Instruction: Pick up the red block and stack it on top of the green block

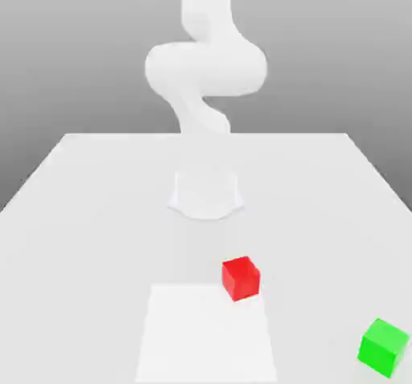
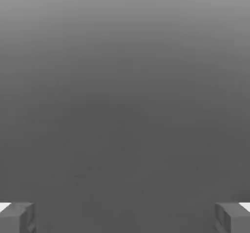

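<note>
Red block (image 1: 241,278) right of lower centre; green block (image 1: 383,348), lower right corner. Gripper (image 2: 125,218) wide open (nothing between fingers).

A smooth, glossy white robot arm with rounded segments (image 1: 205,68) stands in the upper middle of the exterior view. Its flared white base (image 1: 206,193) sits near the centre of the frame. From there a narrow section rises, leaning slightly toward the exterior view's left, into a thick rounded link that lies sideways in the upper middle. Above that, another broad segment runs upward to the top edge of the frame. In the hand view, the two-finger gripper with dark grey, blocky fingers (image 2: 125,218) is open, its fingers wide apart in the two lower corners, with nothing between them.
</note>
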`<state>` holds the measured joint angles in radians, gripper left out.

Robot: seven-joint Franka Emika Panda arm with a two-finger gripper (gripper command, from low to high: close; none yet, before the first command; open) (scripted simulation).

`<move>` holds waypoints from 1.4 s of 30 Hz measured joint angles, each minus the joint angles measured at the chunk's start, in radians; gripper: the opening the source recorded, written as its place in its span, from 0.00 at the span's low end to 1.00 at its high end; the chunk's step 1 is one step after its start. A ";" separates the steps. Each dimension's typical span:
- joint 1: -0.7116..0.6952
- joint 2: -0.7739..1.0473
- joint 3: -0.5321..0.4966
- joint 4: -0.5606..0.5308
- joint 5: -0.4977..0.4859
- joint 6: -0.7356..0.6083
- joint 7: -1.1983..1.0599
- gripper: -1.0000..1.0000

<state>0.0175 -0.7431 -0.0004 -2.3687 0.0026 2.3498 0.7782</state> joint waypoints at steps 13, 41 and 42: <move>0.105 0.372 0.016 -0.437 0.015 0.314 -0.143 0.50; 0.162 0.626 0.027 -0.590 0.004 0.492 -0.187 0.00; 0.167 0.630 0.035 -0.566 0.003 0.472 -0.175 0.00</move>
<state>0.1843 -0.1129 0.0341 -2.9347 0.0058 2.8215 0.6029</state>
